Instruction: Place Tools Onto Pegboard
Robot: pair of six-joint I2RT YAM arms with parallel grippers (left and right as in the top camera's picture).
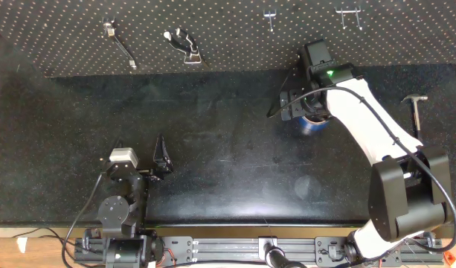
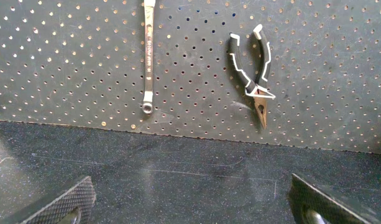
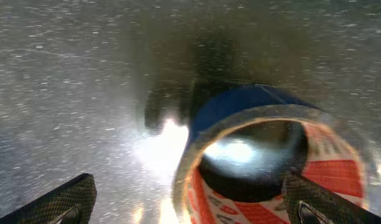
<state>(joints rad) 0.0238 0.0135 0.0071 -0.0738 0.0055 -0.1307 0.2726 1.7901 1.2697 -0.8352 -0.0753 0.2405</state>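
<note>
A blue tape roll with a red and white inner label lies flat on the black table. My right gripper hangs open just above it, and the roll sits nearer one finger. From above, the right gripper covers most of the tape roll. A hammer lies on the table at the far right. A wrench and pliers hang on the pegboard. My left gripper stands open near its base, facing the board.
Two empty hooks stick out of the pegboard's right half. The wrench and pliers take up its left half. The black mat between the arms is bare.
</note>
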